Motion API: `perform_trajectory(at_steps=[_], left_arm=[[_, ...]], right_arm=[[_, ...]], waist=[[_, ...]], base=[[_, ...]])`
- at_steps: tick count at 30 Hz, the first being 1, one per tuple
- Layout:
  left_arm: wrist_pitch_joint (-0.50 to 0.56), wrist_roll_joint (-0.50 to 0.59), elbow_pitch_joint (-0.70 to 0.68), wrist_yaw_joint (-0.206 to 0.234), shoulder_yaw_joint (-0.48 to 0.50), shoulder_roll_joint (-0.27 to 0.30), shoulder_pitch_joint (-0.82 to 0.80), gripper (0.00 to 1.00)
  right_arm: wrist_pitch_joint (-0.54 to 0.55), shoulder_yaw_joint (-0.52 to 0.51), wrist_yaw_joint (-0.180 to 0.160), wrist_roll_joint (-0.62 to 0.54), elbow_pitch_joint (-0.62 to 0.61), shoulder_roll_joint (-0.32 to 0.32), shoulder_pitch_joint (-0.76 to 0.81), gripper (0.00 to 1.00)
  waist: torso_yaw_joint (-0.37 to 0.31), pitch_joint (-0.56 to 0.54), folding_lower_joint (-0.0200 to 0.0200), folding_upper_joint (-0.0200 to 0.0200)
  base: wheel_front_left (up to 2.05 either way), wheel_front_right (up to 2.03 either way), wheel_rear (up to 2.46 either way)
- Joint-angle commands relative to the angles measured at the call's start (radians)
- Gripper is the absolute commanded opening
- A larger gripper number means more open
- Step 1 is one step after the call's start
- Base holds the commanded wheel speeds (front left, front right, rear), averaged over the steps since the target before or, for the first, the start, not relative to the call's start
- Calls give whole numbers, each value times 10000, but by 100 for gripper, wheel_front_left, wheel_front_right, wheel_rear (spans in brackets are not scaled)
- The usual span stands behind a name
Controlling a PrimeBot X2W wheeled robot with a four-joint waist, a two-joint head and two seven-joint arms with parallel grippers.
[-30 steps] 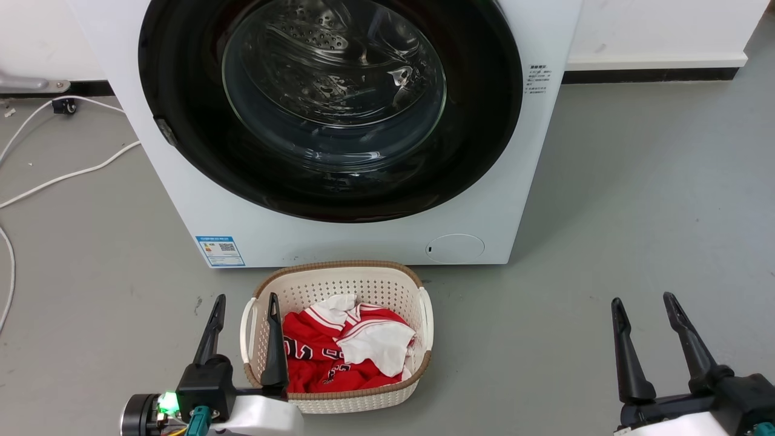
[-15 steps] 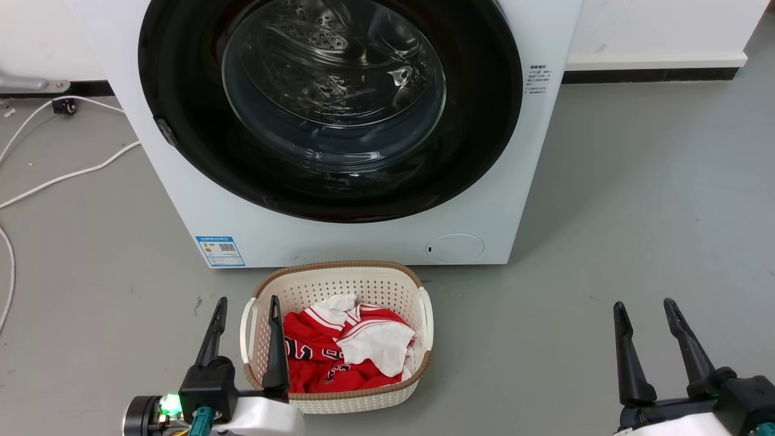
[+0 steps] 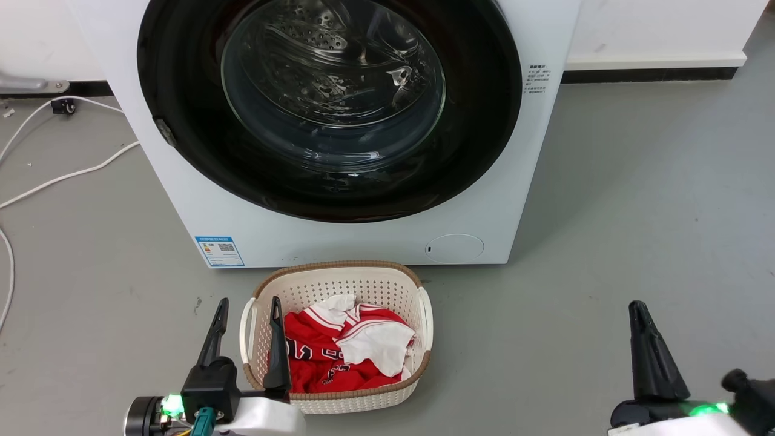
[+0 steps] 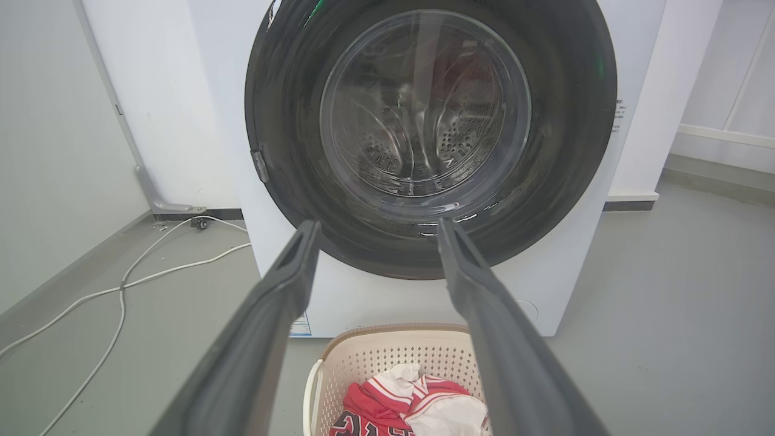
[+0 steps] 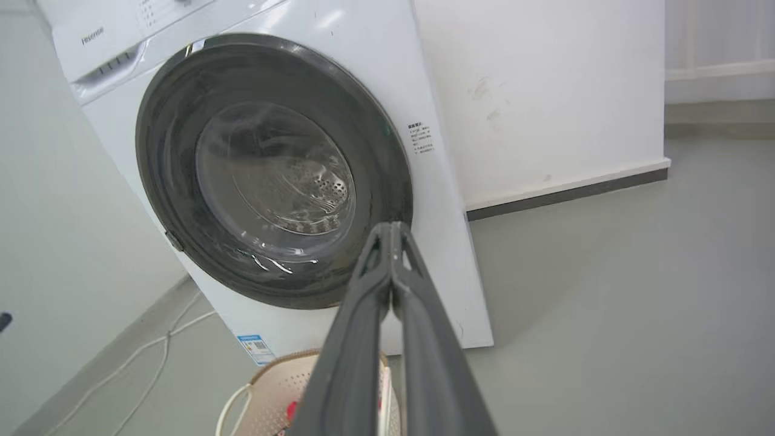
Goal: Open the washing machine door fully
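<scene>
The washing machine door [image 3: 333,91] is a big round black-rimmed door with a clear glass bowl. It lies flush against the white machine front, and its small grey latch tab [image 3: 164,131] sits on the left rim. The door also fills the left wrist view [image 4: 424,109] and stands at the left in the right wrist view [image 5: 272,175]. My left gripper [image 3: 249,301] hangs low at the left, open and holding nothing, far short of the door [image 4: 377,224]. My right gripper [image 3: 637,306] is low at the right, its fingers pressed together on nothing [image 5: 392,227].
A cream laundry basket [image 3: 339,269] with red and white clothes [image 3: 345,345] stands on the floor right in front of the machine, beside my left gripper. White cables [image 3: 66,175] trail over the grey floor at the left. A small round white filter cover [image 3: 454,248] is low on the machine.
The right gripper's two fingers, spread apart before, have come together into one point, and it sits in about the same place. The left gripper and the door have not moved.
</scene>
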Motion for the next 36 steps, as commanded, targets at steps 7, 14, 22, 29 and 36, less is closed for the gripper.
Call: perform_trajectory(at_steps=[7,14,22,29,36], left_arm=[[-28,26,38,32,-56,-11,-48,100],[-28,-27,30,52,-68,-11,-84,100],[-28,-21,6,95,-100,-11,-85,100],[-28,8,-36,103,-123,-11,-168,100],[-28,67,-136,151,-154,-10,-346,100]], right_arm=[[-20,1064,-3,6367,108,-26,-201,0],[-20,1197,-3,11530,-281,-36,-292,0],[1369,565,-3,13299,-587,-525,-43,0],[2508,209,-3,13660,-745,-684,111,0],[3101,-354,-3,14105,-783,-341,-151,0]], waist=[[24,25,0,0],[78,60,0,0],[111,114,0,0],[163,230,0,0],[271,548,0,0]], base=[[0,0,0],[0,0,0],[0,0,0],[0,0,0],[0,0,0]])
